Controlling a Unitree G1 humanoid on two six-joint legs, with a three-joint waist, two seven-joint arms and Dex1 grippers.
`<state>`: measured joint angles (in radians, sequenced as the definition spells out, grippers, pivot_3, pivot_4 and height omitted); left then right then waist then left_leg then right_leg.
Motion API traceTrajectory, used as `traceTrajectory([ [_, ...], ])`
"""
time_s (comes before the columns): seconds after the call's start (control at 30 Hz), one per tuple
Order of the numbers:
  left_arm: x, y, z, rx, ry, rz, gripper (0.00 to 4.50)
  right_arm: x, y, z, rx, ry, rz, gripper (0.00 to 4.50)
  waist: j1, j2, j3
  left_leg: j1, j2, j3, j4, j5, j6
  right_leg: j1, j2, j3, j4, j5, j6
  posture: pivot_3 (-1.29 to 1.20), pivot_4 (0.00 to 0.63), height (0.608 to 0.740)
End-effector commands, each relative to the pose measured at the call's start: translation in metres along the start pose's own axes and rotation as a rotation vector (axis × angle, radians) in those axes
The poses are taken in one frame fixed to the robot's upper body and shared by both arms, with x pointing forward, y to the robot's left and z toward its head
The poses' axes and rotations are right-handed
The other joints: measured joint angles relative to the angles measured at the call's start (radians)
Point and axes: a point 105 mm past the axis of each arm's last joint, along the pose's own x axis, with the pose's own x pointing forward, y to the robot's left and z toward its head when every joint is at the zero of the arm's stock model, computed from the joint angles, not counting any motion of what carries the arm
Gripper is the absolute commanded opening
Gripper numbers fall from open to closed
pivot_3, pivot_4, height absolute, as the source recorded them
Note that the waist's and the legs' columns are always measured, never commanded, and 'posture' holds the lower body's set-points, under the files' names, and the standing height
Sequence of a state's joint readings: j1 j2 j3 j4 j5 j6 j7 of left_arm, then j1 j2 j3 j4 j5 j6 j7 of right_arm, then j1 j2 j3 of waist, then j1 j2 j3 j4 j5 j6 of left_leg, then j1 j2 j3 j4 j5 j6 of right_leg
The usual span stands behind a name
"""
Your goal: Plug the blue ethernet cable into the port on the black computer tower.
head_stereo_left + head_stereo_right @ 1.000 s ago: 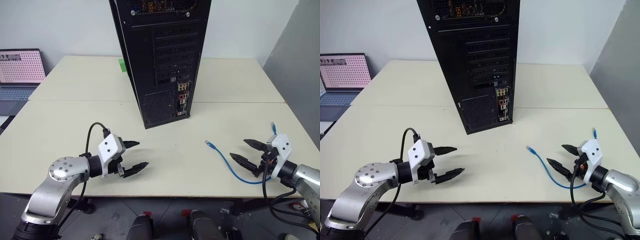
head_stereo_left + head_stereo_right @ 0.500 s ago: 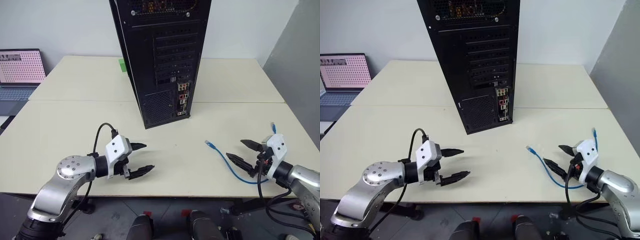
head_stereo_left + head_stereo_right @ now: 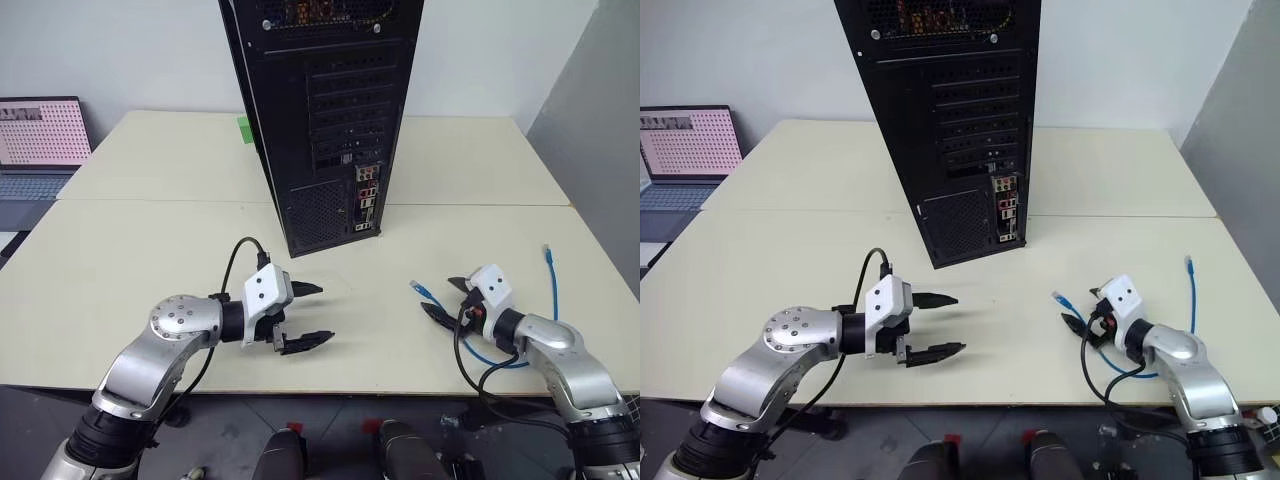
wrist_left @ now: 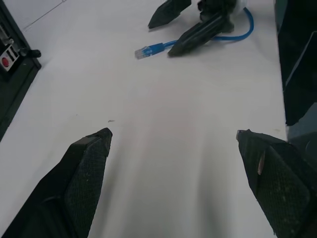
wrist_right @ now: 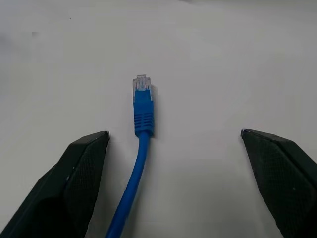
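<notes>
Straddling the blue ethernet cable (image 5: 141,148) near its clear plug, the right gripper (image 3: 447,297) gapes wide on the tabletop (image 3: 150,240); the left gripper (image 3: 312,313) hovers, spread apart, empty.

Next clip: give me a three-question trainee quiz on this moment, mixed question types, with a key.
1. True or false: the right claw has closed on the blue ethernet cable.
2. The cable's near plug lies: A) in the port, B) on the table between the right claw's open fingers, C) in the left claw.
3. Fill in: the black computer tower stands ___ on the table.

Key: 1 false, both claws are open and empty; 2 B; 3 upright.
</notes>
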<state>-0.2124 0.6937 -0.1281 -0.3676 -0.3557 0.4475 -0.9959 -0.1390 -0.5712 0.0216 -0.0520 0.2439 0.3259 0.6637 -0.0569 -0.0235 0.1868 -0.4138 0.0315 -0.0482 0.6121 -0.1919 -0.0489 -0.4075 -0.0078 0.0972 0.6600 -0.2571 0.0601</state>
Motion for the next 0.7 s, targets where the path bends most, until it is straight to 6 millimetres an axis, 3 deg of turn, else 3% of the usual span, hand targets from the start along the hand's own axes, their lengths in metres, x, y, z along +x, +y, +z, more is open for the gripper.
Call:
traceTrajectory([
  [0.03, 0.002, -0.003, 0.011, 0.036, -0.036, -0.019, 4.33, -0.003, 0.004, 0.002, -0.042, 0.001, 0.038, 3.73, 0.000, 0.000, 0.000, 0.000, 0.000, 0.000, 0.000, 0.000, 0.000, 0.000, 0.000, 0.000, 0.000, 0.000, 0.000, 0.00, 0.150, 0.740],
  [0.53, 0.009, 0.004, 0.015, 0.049, -0.050, -0.039, 4.33, -0.004, 0.008, 0.004, -0.092, 0.017, 0.109, 0.02, 0.000, 0.000, 0.000, 0.000, 0.000, 0.000, 0.002, 0.000, 0.000, 0.001, 0.000, 0.000, 0.001, 0.000, 0.000, 0.00, 0.150, 0.740],
  [0.7, 0.014, 0.005, 0.016, 0.049, -0.049, -0.067, 4.33, -0.002, 0.027, 0.030, -0.202, -0.020, 0.246, 0.02, -0.001, 0.000, 0.000, 0.000, 0.000, 0.000, 0.002, 0.000, 0.000, 0.001, 0.000, 0.000, 0.001, 0.002, 0.004, 0.00, 0.150, 0.740],
])
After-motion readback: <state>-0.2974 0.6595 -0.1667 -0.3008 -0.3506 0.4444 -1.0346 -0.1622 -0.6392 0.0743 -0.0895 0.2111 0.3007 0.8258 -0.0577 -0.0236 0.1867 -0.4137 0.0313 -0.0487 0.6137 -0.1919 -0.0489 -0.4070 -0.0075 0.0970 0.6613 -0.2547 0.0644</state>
